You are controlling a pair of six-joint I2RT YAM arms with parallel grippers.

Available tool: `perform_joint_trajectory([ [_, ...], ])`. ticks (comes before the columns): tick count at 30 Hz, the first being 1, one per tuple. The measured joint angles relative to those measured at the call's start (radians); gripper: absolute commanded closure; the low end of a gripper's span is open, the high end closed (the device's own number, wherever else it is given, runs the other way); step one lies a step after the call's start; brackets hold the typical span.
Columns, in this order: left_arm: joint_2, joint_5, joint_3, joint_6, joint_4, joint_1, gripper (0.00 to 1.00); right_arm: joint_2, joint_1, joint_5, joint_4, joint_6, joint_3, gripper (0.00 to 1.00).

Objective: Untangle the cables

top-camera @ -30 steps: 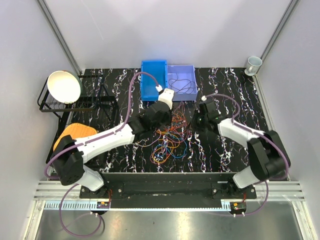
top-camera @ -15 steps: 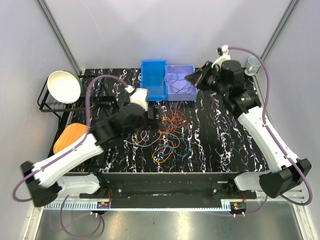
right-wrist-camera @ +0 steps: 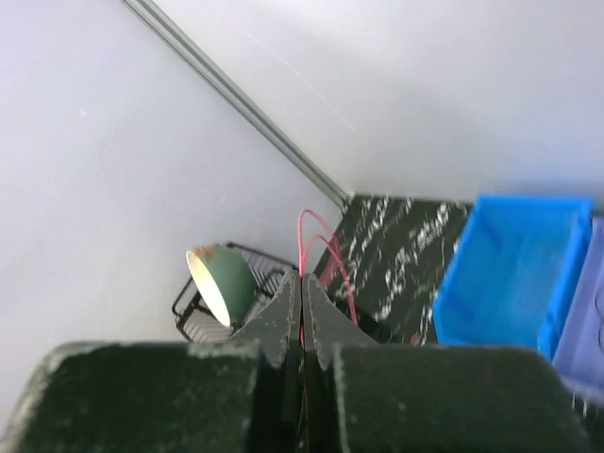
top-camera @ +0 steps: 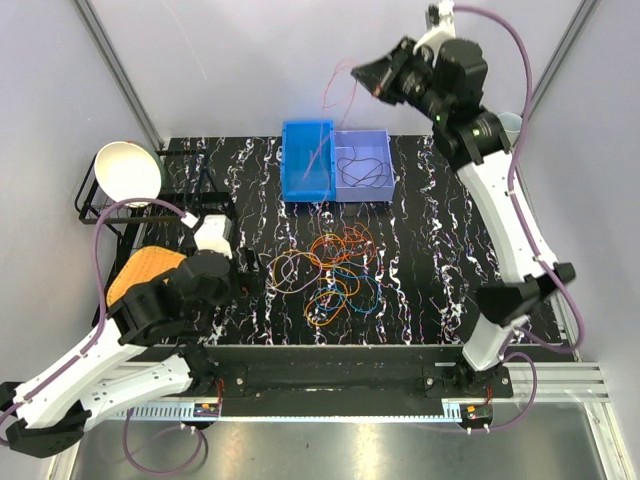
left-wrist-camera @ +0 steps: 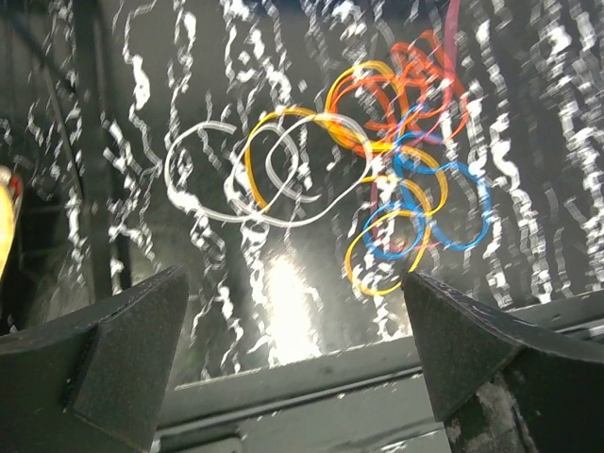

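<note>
no legible text, labels, brands or numbers on anything

Pale grey walls are closing in the scene on three sides: the left wall, the back wall and the right wall. Two aluminium posts – one at upper left, one at upper right – are slanting down to the far corners of the surface, which is showing black with white marble veins. A black wire rack is standing at its left edge. Along the bottom of the frame a ribbed metal rail is running, and below it a dull steel sheet is catching soft light. In the left wrist view a bright glare is lying on the surface.
</note>
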State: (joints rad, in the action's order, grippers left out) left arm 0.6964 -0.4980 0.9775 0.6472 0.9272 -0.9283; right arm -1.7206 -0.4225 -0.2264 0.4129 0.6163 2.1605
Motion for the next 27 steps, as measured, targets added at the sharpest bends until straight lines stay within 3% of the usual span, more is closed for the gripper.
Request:
perform_joint_trajectory([
  [5,-0.021,0.000,-0.042,0.016,0.048,0.000,0.01,-0.229,0.003,-0.019,0.034,-0.026,0.404,1.00],
  [8,-0.033,0.000,-0.068,0.023,0.074,0.000,0.01,-0.325,0.005,-0.027,0.034,-0.039,0.533,1.00],
  [20,-0.209,-0.050,-0.088,0.053,0.088,0.000,0.01,-0.672,0.006,-0.044,0.001,-0.090,0.547,1.00],
  [27,-0.288,-0.080,-0.095,0.070,0.091,0.017,0.01,-0.763,0.006,-0.013,-0.024,-0.129,0.536,1.00],
])
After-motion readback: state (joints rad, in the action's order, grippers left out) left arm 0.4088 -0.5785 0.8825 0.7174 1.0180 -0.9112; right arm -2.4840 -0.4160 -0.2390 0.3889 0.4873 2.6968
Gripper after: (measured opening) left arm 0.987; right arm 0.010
